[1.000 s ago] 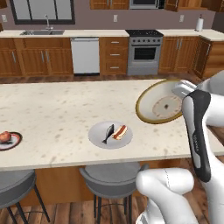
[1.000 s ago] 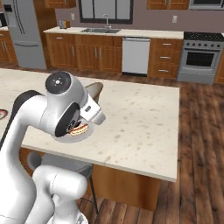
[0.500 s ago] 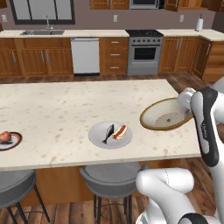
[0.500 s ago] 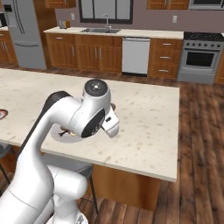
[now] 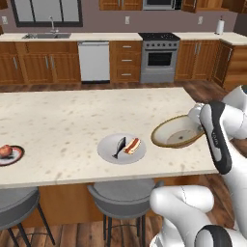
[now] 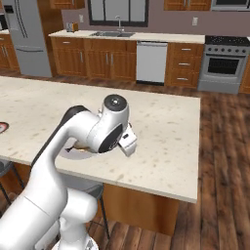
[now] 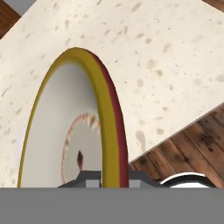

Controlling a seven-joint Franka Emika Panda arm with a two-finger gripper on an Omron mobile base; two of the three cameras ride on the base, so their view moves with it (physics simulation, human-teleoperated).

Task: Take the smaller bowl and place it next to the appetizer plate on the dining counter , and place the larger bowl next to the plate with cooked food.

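White arm segments rise at the right of the left base view and bend inward, so the wrist reaches over the near right part of the tabletop, a long speckled beige stone slab. In the right base view the elbow joint stands high and the forearm slopes down toward the tabletop's front edge.

The larger bowl is wide and shallow, cream inside with an olive-gold rim and a faint ring of reddish marks around its middle. It sits low over the tabletop near the right end, tilted a little, just right of the grey plate that carries a dark fish and a sausage in a bun. Bowl and plate are close but apart. Whether the bowl's base touches the stone I cannot tell.

The end effector is clamped on the bowl's rim, 1 finger on each side of it, seen edge-on in the hand view.

Far to the left, near the front edge, lies the small dark-rimmed plate with 1 reddish food item.
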